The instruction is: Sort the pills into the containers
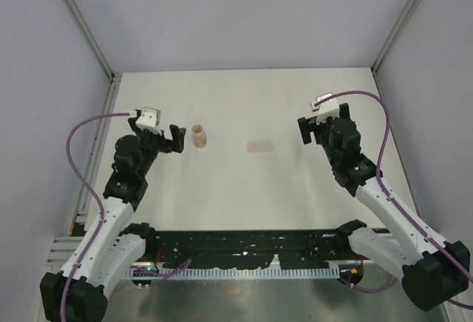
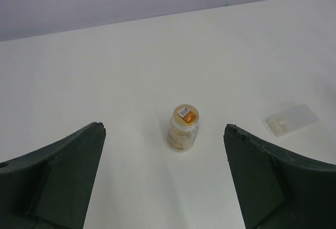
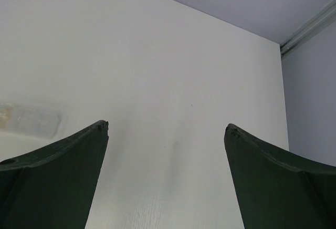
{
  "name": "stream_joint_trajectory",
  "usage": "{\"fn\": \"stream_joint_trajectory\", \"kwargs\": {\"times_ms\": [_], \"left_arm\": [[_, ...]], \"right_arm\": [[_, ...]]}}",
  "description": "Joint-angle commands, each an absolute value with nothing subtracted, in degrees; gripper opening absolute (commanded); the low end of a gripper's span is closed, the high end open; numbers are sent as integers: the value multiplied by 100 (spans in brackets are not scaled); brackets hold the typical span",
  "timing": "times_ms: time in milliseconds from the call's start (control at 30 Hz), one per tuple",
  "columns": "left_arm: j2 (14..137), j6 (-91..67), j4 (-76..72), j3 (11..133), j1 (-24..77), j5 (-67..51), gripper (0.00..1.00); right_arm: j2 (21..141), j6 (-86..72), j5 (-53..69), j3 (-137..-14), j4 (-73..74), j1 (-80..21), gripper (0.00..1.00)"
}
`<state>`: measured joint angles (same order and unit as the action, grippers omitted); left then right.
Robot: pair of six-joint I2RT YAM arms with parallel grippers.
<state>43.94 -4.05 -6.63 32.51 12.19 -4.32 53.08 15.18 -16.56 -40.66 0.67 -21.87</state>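
The left wrist view shows the amber vial (image 2: 183,128) upright and orange-topped, at 12 o'clock, just ahead of the spread left tool (image 2: 164,128). From above, the clear vial (image 1: 258,147) lies on the desk (image 1: 244,100) at 9 o'clock of the spread right tool (image 1: 304,134), apart.

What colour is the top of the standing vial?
The vial has an orange top; clearest in left wrist view.

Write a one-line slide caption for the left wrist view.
Open left gripper frames an upright amber vial on the white table; a clear vial lies on its side nearby.
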Motion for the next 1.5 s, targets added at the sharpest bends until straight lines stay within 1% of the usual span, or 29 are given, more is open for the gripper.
{"fn": "stream_joint_trajectory", "kwargs": {"times_ms": [0,1467], "left_arm": [[4315,-387,-967,3269,1151,-483,100],[4271,-457,-1020,3164,932,-817,100]], "right_arm": [[5177,1573,-1670,-4070,-263,-2162,95],[5133,1626,-1644,-4043,-246,-2162,95]]}}
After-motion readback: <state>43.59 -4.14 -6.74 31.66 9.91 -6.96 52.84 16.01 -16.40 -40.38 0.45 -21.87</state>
